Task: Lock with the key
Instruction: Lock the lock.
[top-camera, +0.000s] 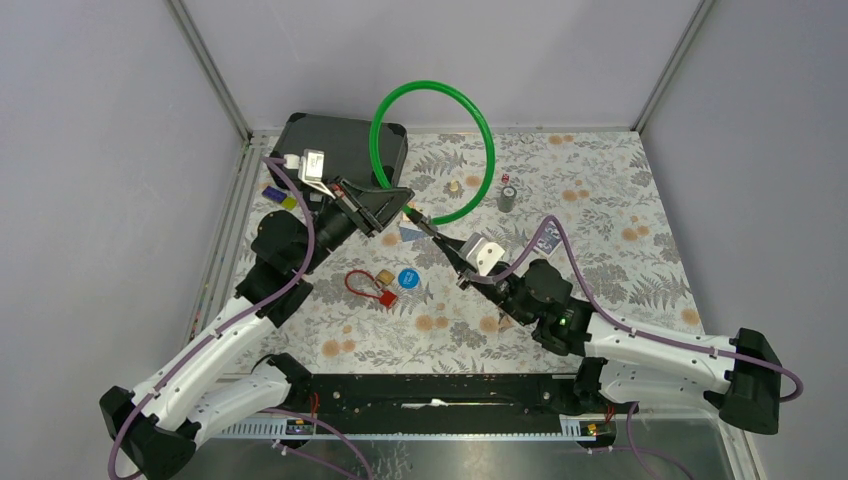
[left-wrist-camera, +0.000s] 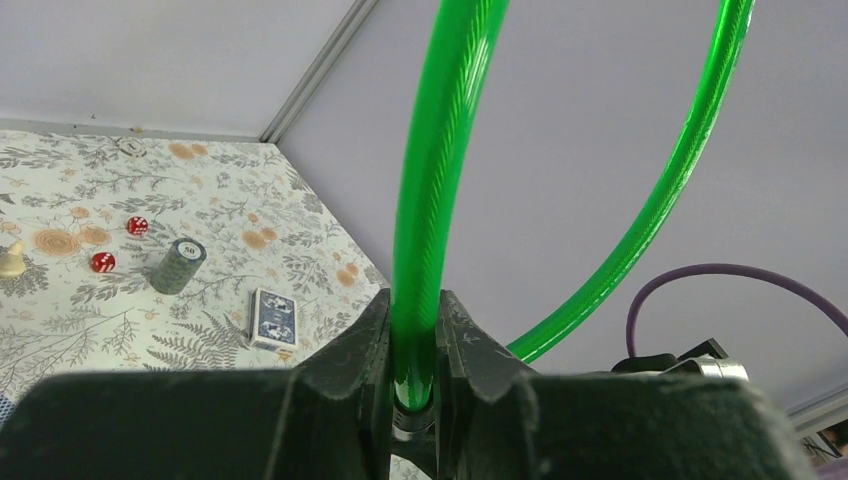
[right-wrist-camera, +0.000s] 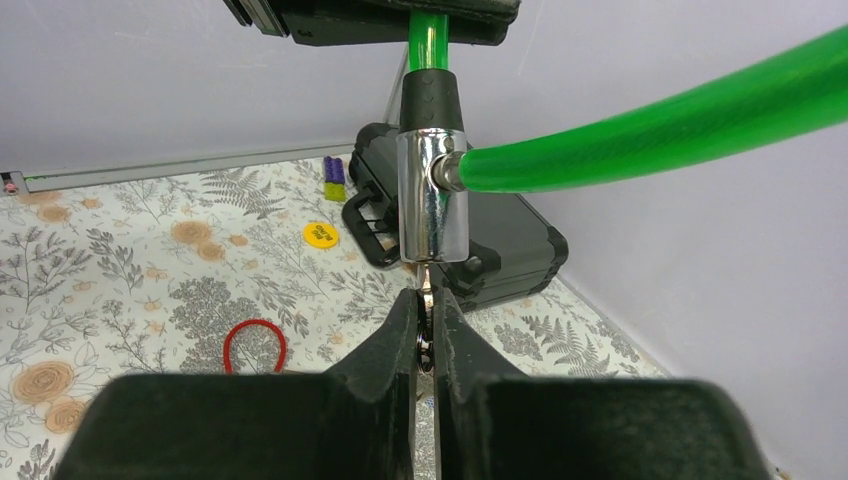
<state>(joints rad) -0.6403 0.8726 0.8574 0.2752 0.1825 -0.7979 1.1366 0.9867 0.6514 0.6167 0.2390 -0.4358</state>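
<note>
A green cable lock (top-camera: 487, 130) forms a loop raised above the table. My left gripper (top-camera: 398, 202) is shut on the green cable (left-wrist-camera: 418, 300) just above its black collar. The chrome lock cylinder (right-wrist-camera: 432, 195) hangs below that collar, with the cable's other end plugged into its side. My right gripper (top-camera: 437, 234) is shut on the metal key (right-wrist-camera: 425, 300), whose blade points up into the bottom of the cylinder. The key's tip touches or enters the keyhole; how deep is hidden.
A black case (top-camera: 345, 145) stands at the back left. A red padlock with a red loop (top-camera: 368, 285), a blue chip (top-camera: 407, 278), a stack of chips (top-camera: 507, 197), red dice (left-wrist-camera: 117, 245), a card deck (left-wrist-camera: 273, 317) and a chess pawn (top-camera: 453, 186) lie on the floral cloth.
</note>
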